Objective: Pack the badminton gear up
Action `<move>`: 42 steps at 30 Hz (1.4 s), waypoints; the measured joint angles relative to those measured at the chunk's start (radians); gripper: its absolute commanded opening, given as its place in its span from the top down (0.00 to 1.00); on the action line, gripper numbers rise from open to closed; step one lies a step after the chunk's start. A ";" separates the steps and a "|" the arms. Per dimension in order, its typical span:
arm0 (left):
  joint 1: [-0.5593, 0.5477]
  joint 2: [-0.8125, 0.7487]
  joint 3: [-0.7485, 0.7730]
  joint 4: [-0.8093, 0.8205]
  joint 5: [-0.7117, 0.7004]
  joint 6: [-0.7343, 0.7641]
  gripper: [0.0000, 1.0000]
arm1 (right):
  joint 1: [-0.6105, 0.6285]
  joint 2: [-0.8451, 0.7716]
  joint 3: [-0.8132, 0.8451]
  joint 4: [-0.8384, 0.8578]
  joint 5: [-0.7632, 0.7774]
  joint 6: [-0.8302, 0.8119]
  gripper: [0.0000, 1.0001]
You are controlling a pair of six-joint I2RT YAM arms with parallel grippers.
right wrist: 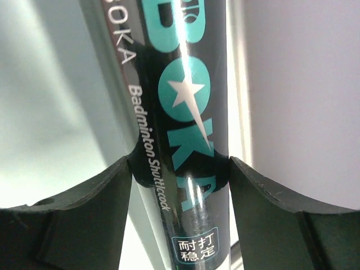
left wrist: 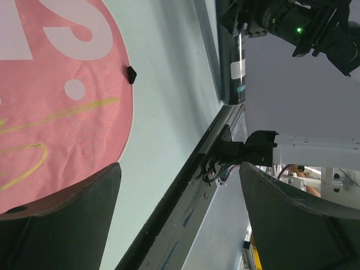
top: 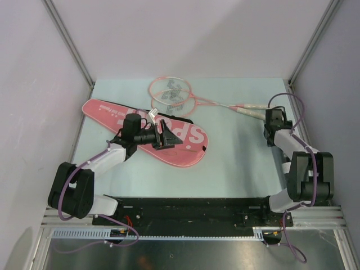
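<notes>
The pink racket-shaped bag [top: 188, 147] [left wrist: 56, 90] lies left of centre, white lettering up. My left gripper [top: 165, 138] [left wrist: 180, 185] hovers over its wide end, open and empty. Two pink-framed rackets [top: 171, 93] lie crossed at the back, their white handles [top: 250, 108] pointing right. My right gripper [top: 276, 121] [right wrist: 180, 174] is by the table's right edge, its fingers pressed on both sides of the dark tube [right wrist: 183, 112] [left wrist: 232, 62]. From above, the gripper hides the tube.
A metal frame post [top: 306, 50] and the right wall stand close behind the right gripper. The black base rail [top: 185, 211] runs along the near edge. A black zipper pull [left wrist: 131, 74] sits on the bag's rim.
</notes>
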 measured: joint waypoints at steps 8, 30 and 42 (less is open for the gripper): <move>0.024 -0.010 0.000 0.000 -0.001 0.003 0.09 | 0.027 0.007 0.006 -0.163 -0.157 0.177 0.54; 0.030 -0.010 0.000 0.000 -0.001 0.003 0.09 | -0.094 -0.018 -0.004 -0.195 -0.367 0.225 0.00; 0.036 -0.010 0.000 0.000 -0.003 0.010 0.04 | -0.050 -0.121 0.136 -0.235 -0.367 0.240 0.00</move>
